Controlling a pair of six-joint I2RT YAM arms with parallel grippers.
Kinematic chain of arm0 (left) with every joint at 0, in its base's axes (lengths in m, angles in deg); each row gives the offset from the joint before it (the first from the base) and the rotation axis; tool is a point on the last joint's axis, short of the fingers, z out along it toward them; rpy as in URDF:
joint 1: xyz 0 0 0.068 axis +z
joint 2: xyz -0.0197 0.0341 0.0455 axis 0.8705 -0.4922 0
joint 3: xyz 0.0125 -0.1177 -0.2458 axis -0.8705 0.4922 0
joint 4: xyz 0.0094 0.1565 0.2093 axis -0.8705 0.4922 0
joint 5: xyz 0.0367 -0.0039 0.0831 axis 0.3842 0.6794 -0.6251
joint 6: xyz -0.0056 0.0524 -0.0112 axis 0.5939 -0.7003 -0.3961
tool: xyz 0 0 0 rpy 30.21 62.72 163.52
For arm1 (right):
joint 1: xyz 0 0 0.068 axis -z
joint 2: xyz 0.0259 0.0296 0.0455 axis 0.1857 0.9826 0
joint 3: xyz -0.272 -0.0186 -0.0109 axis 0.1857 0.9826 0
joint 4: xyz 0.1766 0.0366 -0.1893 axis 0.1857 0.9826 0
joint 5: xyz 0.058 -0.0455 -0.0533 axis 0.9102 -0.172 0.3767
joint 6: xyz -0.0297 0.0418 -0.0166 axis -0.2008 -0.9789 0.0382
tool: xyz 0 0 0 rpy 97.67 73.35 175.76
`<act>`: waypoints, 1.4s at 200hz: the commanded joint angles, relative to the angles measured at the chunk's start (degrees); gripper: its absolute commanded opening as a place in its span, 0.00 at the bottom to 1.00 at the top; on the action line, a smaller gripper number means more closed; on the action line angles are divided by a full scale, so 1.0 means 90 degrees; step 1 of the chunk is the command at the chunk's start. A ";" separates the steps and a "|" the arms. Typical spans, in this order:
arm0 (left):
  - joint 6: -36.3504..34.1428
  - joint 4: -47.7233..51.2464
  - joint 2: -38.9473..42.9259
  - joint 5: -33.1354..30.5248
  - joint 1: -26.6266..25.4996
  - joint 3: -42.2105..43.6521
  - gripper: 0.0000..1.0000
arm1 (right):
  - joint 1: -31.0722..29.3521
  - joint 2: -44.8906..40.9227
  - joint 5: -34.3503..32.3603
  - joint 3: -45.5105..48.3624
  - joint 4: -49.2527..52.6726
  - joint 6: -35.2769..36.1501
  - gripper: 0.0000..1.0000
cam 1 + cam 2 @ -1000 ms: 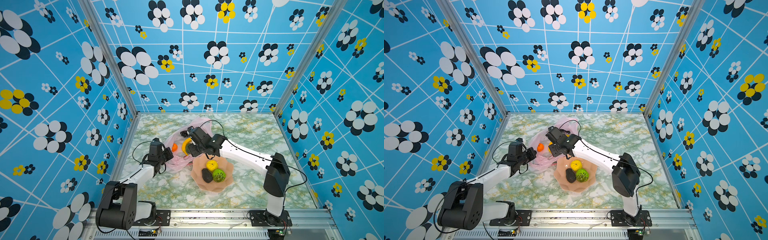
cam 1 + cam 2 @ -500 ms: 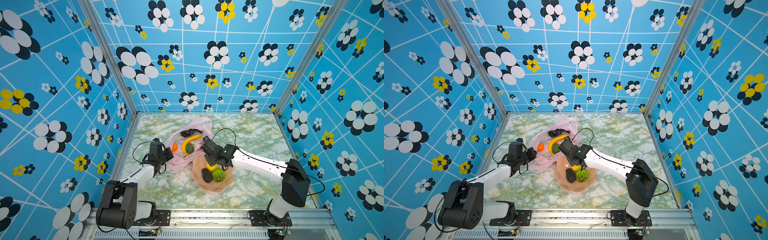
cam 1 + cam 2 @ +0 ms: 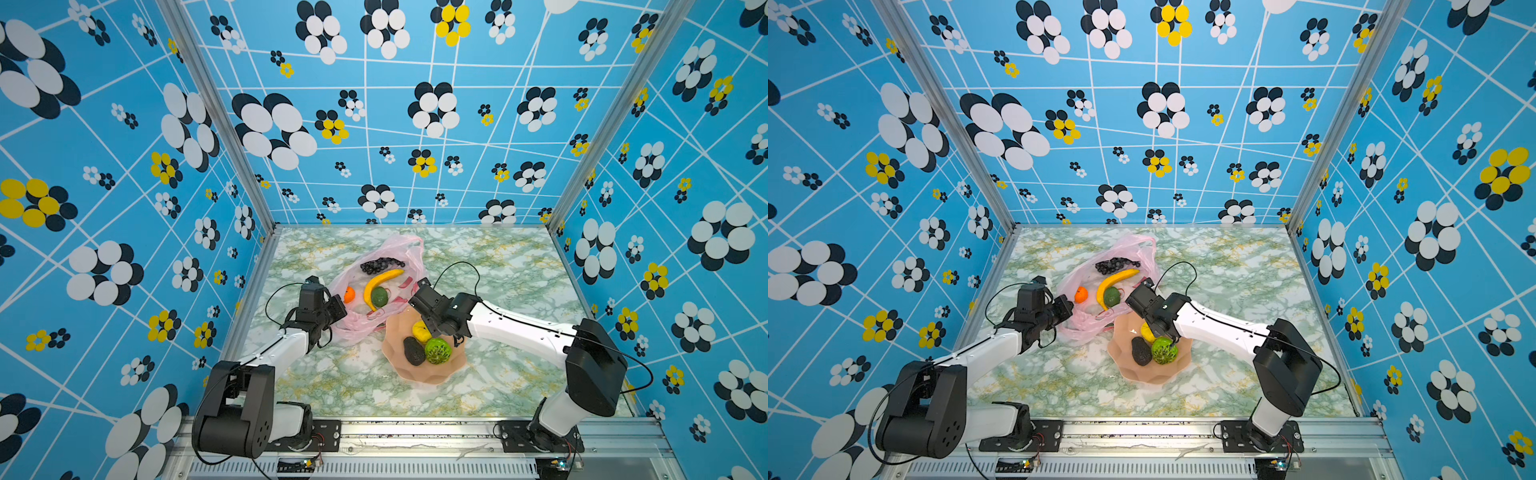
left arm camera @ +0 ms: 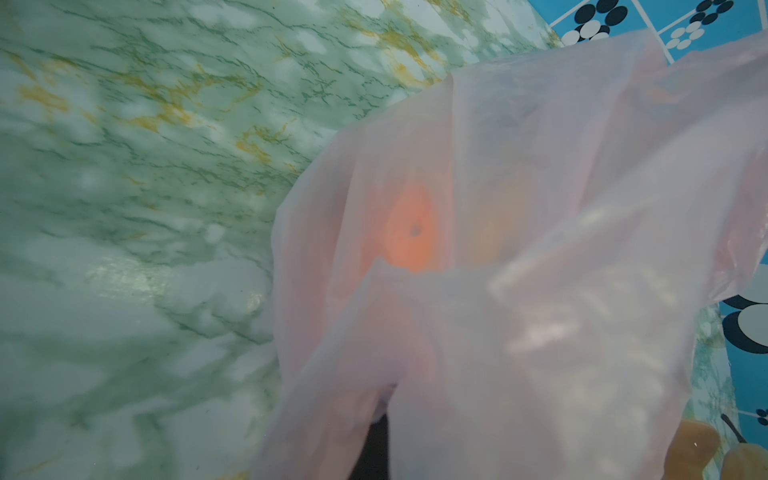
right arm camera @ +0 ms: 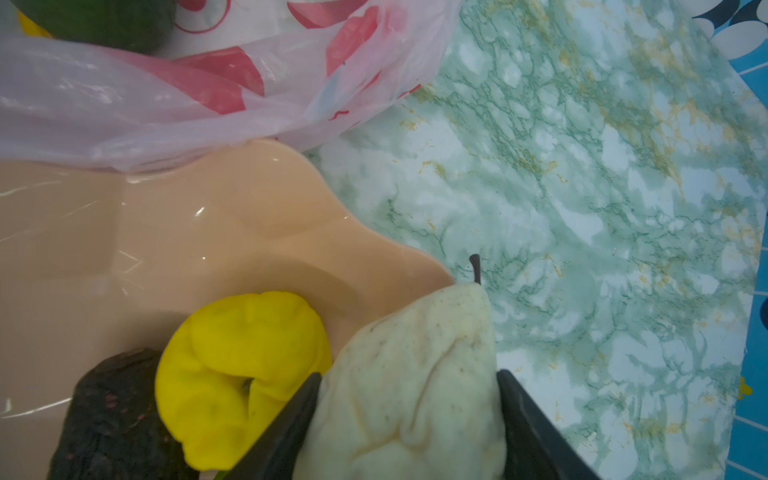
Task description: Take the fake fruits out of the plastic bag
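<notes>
pear (image 5: 415, 374), seemingly light and soft enough to dent, sits clamped at its belly in the right gripper (image 5: 409, 390) over the bowl (image 3: 419, 374) toward the front edge of the desk (image 3: 498, 257), while the left gripper (image 3: 337, 308) pinches shut on the flimsy plastic bag (image 3: 390, 249) mid-desk, banana (image 3: 380, 281) inside.

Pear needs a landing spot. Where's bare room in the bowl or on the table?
Bowl: bare on the side nearest the pink bag and the front lobes past the avocado. Table: open marble between bowl and front rail, and right rear. Crowded: yellow ribbed fruit, avocado, green fruit bunched mid-bowl beside the pear; bag touches bowl.
</notes>
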 commanded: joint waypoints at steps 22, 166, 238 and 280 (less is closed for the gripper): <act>-0.0020 -0.0020 -0.0055 0.0128 0.0030 -0.0101 0.00 | 0.0016 -0.0062 -0.0183 0.0216 0.0157 -0.0158 0.63; -0.0055 0.0021 -0.0002 0.0046 0.0029 -0.0099 0.00 | -0.0067 0.0184 -0.0056 0.0359 0.0113 -0.0443 0.66; -0.0045 0.0007 -0.0024 0.0053 0.0032 -0.0106 0.00 | -0.0142 0.0257 -0.0007 0.0345 0.0077 -0.0500 0.70; -0.0045 -0.0007 -0.0046 0.0050 0.0028 -0.0104 0.00 | -0.0212 0.0285 0.0030 0.0299 0.0075 -0.0525 0.73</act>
